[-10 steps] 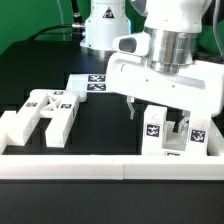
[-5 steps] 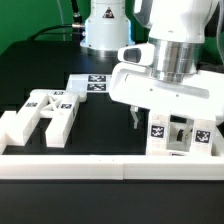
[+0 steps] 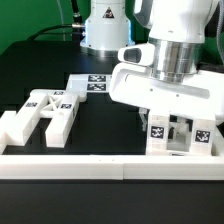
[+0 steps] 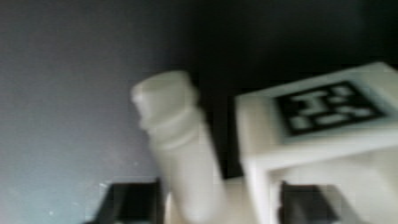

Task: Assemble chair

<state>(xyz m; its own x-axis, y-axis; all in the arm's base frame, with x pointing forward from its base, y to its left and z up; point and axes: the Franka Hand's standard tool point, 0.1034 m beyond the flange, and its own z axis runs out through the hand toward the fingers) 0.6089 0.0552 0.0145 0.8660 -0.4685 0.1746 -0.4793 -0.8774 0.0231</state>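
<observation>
The chunky white plastic chair part [image 3: 158, 143], with square black-and-white tags on its upright faces, stands on the black bench [image 3: 105, 125], toward the exterior view's right. The robot's white two-finger gripper [image 3: 166, 120] is down over it and closing on it. In the wrist view the dark fingers [image 4: 128, 203] of the gripper [image 4: 217, 200] are on either side of a rounded white post [image 4: 178, 130] and the tagged wall [image 4: 329, 125] just beside it.

A long white border rail [image 3: 100, 166] runs across the bench, just beside the part's foot, so there is hardly any room on that side. Whether the two touch cannot be told. Toward the exterior view's left a broad strip of bare bench lies open, then a single chunky white tagged chair frame [image 3: 45, 112] near the rail on that side, well apart from the part under the gripper. Behind the open strip, toward the bench's back edge, lies the flat white marker board [image 3: 90, 82], with the arm's white base [image 3: 105, 25] beyond it.

The gripper's broad body hides the top of the part and most of the fingertips in the exterior view. The wrist view is blurred and shows only the post, one tag and the finger ends. The rail is cut off at both ends, and the arm's base is cut off at the top of the exterior view.
</observation>
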